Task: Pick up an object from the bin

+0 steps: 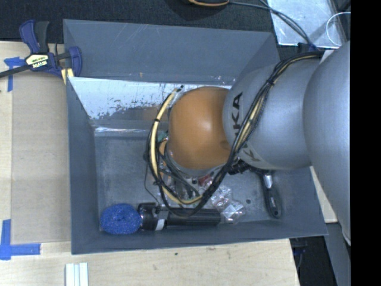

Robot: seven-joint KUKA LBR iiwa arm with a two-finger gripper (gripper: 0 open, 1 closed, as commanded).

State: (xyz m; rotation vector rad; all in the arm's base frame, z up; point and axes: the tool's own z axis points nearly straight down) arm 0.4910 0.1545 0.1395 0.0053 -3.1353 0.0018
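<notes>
Black cylinder (pixel 189 220) with a pale band lies along the bin's (pixel 83 159) lower wall, its left end touching a blue spongy ball (pixel 121 219). Tool (pixel 178 189) is low, just above the cylinder, tucked under the arm's orange cover (pixel 196 127) and cables. Released or clenched: can't tell. Crinkled clear packet (pixel 229 207) just right of it, black-handled utensil (pixel 271 200) further right.

the bin (pixel 83 177) is flat grey, its far wall paler and flecked with dark scratches. the arm (pixel 280 118) is silvery grey with dark lettering, and its wrist cover (pixel 196 127) is glossy orange-brown. the cables (pixel 156 142) are yellow and black. the ball (pixel 121 219) is bright blue, the cylinder (pixel 190 219) black with a pale band, the packet (pixel 229 207) clear with red specks, and the utensil (pixel 271 201) black with a silver end.
</notes>
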